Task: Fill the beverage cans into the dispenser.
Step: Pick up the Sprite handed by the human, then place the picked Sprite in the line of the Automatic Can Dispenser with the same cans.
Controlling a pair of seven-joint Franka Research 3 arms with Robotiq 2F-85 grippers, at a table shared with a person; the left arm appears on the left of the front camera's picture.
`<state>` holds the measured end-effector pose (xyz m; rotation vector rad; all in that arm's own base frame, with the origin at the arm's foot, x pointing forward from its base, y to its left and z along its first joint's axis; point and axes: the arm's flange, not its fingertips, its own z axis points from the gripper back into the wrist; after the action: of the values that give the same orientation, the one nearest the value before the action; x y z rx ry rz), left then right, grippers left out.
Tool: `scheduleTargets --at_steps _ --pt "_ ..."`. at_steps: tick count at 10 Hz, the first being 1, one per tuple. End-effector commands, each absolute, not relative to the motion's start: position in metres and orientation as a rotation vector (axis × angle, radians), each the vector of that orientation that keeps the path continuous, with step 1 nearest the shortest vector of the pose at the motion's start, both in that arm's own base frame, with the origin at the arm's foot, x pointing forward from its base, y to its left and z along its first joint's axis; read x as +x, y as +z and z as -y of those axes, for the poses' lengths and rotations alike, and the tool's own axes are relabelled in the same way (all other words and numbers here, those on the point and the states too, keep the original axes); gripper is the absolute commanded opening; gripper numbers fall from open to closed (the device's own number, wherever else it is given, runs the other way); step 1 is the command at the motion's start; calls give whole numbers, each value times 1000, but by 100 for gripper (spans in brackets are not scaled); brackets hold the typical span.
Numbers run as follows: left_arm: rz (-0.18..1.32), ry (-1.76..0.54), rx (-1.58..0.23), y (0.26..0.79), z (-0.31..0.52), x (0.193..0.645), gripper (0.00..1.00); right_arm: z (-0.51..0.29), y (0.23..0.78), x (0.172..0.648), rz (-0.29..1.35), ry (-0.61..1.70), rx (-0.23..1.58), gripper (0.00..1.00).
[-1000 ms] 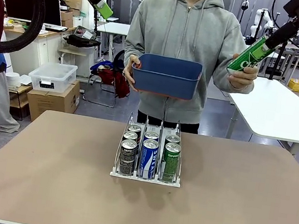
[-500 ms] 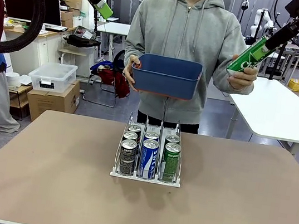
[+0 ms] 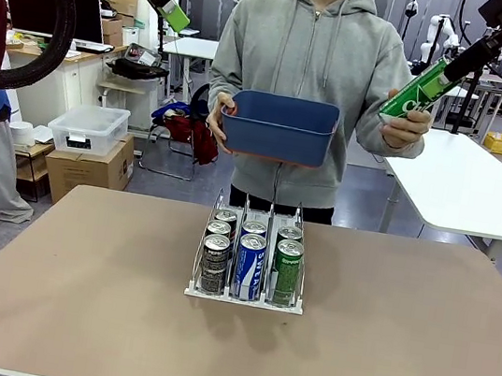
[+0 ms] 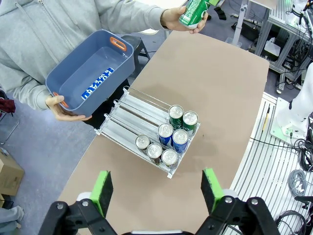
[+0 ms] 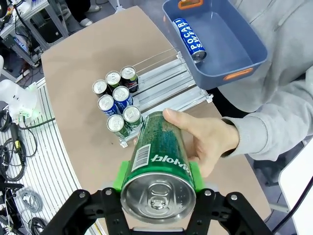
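Seven cans (image 4: 166,133) already stand in the rack (image 3: 244,299) in the middle of the table (image 3: 74,294). Three dark ones fill one outer lane, two blue-and-white ones the middle lane and two green ones the other outer lane, all crowded to the end nearest the robot. An eighth, a green can (image 3: 418,92), is up in the air at about 1 o'clock from the rack in the front view. Your right gripper (image 5: 157,182) is clenched on it, with a green pad on each side near its top end, while the person's hand (image 5: 210,142) wraps around its lower half. The handover looks to me half made, the can not yet yours alone. At 12 o'clock from the rack the person holds a blue bin (image 3: 278,131) against the chest, and one blue-and-white can (image 5: 189,39) lies on its side inside it. Your left gripper (image 4: 156,187) hangs high at about 11 o'clock, fingers spread wide and grasping nothing. By my reckoning most of the job is done. You have the green can to bring down into its lane and then the can in the bin to fetch, and every lane shows free room at its far end.
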<state>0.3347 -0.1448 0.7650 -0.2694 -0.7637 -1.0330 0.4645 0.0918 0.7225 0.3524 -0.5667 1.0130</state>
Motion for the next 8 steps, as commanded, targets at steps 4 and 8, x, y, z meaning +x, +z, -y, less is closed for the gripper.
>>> scheduleTargets --at_steps 4,8 --pt "761 -1030 -275 764 142 336 96 -92 723 464 567 1015 352 0" --pt "761 -1030 -275 764 142 336 96 -92 723 464 567 1015 352 0"
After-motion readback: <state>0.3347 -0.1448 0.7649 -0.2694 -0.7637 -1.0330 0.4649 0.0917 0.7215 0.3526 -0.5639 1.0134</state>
